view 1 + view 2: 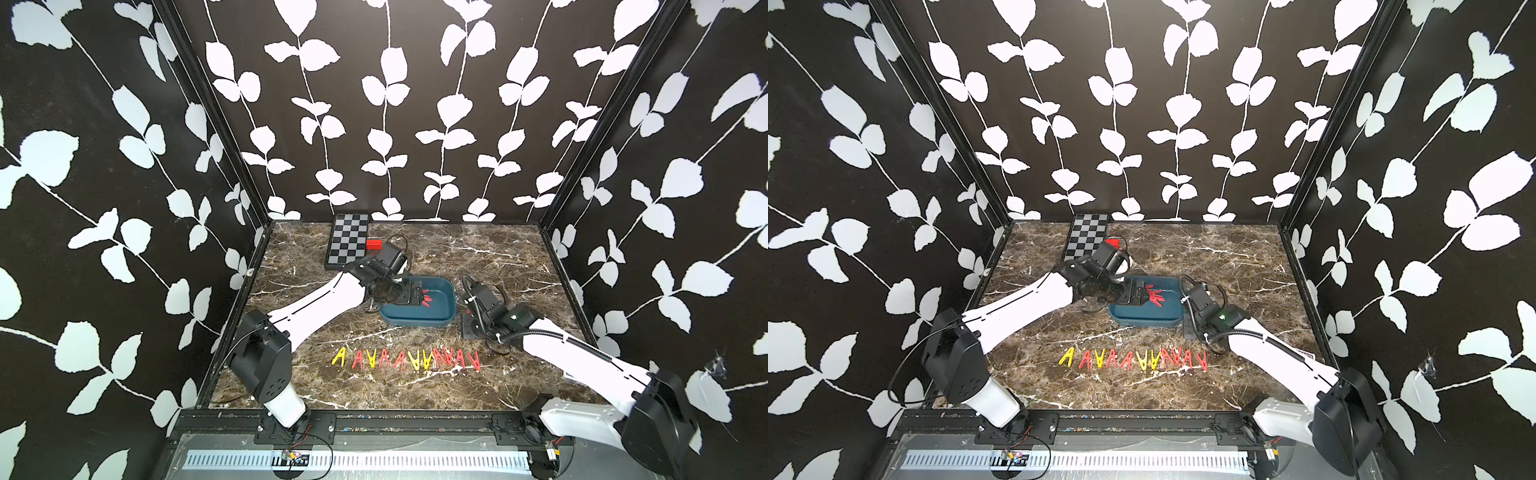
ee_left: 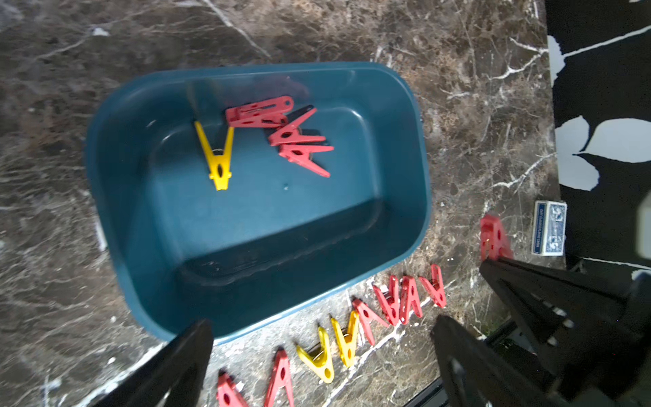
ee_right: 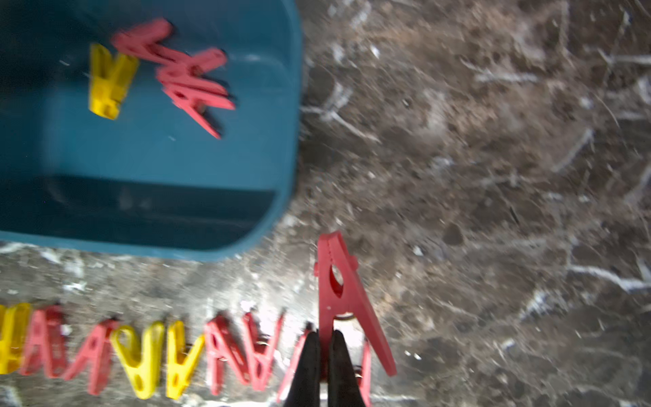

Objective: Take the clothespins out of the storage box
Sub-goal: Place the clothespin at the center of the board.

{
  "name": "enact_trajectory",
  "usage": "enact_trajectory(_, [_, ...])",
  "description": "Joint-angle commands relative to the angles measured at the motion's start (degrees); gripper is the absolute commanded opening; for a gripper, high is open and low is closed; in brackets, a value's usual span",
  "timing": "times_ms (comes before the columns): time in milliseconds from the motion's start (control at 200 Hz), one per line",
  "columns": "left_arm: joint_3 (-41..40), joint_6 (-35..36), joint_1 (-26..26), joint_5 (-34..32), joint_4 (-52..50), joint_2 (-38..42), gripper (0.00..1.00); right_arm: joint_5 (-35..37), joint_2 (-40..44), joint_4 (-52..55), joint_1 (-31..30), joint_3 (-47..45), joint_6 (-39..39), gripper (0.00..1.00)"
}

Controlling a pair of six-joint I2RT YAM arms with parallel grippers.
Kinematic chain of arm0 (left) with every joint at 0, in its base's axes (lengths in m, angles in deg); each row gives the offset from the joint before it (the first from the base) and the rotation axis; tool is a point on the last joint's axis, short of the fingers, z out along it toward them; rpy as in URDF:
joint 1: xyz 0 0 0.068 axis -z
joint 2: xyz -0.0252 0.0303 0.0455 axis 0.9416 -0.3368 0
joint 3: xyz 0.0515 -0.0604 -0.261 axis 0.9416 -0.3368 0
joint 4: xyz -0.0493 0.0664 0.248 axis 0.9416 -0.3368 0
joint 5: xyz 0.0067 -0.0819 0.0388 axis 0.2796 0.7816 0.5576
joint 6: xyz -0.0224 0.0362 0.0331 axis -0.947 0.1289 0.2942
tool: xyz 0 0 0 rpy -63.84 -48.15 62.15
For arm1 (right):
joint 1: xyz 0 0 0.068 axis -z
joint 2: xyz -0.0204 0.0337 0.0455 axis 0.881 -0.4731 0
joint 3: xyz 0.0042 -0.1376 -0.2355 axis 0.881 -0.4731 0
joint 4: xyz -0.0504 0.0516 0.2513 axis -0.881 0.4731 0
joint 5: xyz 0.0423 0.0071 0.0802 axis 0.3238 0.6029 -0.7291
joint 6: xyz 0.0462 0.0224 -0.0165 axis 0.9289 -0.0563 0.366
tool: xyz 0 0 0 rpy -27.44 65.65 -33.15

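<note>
The teal storage box [image 1: 415, 322] [image 1: 1146, 321] stands mid-table. One yellow clothespin [image 2: 219, 158] and three red clothespins [image 2: 292, 137] lie in it, bunched toward one side. My left gripper [image 1: 417, 293] [image 2: 322, 326] hovers above the box, open and empty. A row of several red and yellow clothespins [image 1: 407, 359] [image 3: 141, 352] lies on the marble in front of the box. My right gripper [image 3: 326, 338] [image 1: 471, 324] is just right of the box, over the row's right end, shut on one leg of a red clothespin [image 3: 338, 282].
A black-and-grey checkered board [image 1: 347, 239] with a small red block [image 1: 374, 244] beside it lies at the back left. A blue card pack [image 2: 549, 229] sits by the wall. Patterned walls enclose the marble table on three sides.
</note>
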Motion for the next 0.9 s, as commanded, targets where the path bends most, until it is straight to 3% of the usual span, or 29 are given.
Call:
enact_trajectory(0, [2.64,0.78,0.73,1.23,0.06,-0.53,0.99,1.00,3.12,2.66,1.74,-3.88,3.14,0.00])
enact_trajectory(470, [4.29,0.69,1.42,1.37,-1.41,-1.48,0.99,-4.69,9.58,3.83,4.68,-15.48,7.17,0.01])
enact_trajectory(895, [3.51,0.57,1.44,0.96,-1.85,-1.07,0.99,-8.90,7.11,2.28,4.78,-15.97,6.73,0.05])
